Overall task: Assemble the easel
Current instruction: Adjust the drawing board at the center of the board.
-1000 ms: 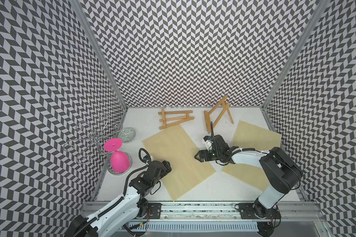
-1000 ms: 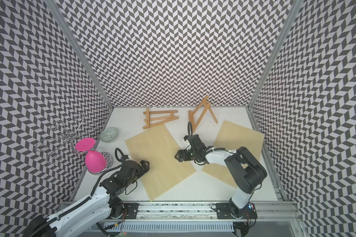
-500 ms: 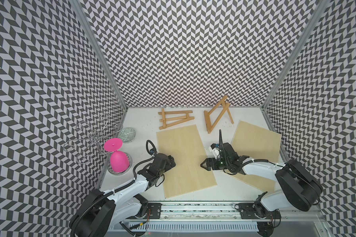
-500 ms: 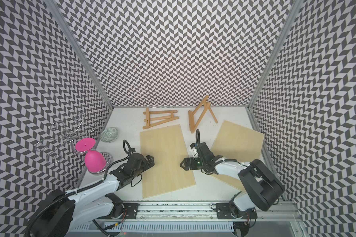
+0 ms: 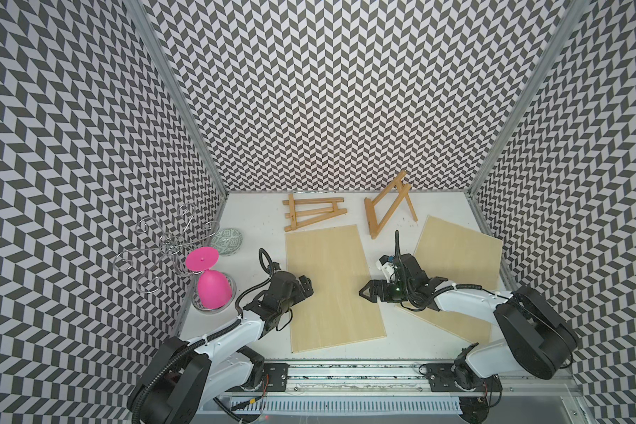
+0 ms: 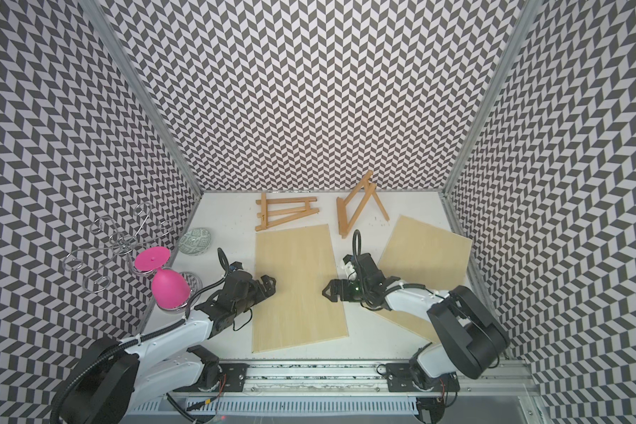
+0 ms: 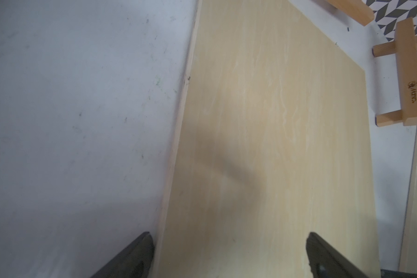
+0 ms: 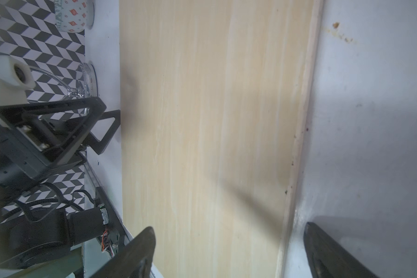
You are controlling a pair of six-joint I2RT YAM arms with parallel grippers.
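Task piece: pale thin rectangular plywood panel, flat on the middle of the white bench, long sides running front to back, slightly skewed.
Other parts: second plywood panel flat to the right, partly beneath the right arm. Folded light-wood easel frame flat by the back wall, just beyond the first panel's far end. Opened light-wood easel beside it with legs splayed, probably the stand meant to take a panel.
Handling: likely light and stiff, with a smooth face, so prone to sliding on the bench. Thin edge flush with the surface, leaving little to get under from above. Apt to swing if pinched at one corner.
Where to hold: best at the two long edges around mid-length, one claw per side, once an edge is tipped up.
Left claw: spread wide and empty, one finger over bare bench and the other over the wood, straddling the panel's left long edge.
Right claw: spread wide and empty, straddling the opposite long edge the same way.
Arm pose: both forearms low, reaching inward from the front rail, claws facing each other across the panel.
Risk: a push from one side alone likely to spin the panel toward the easels.
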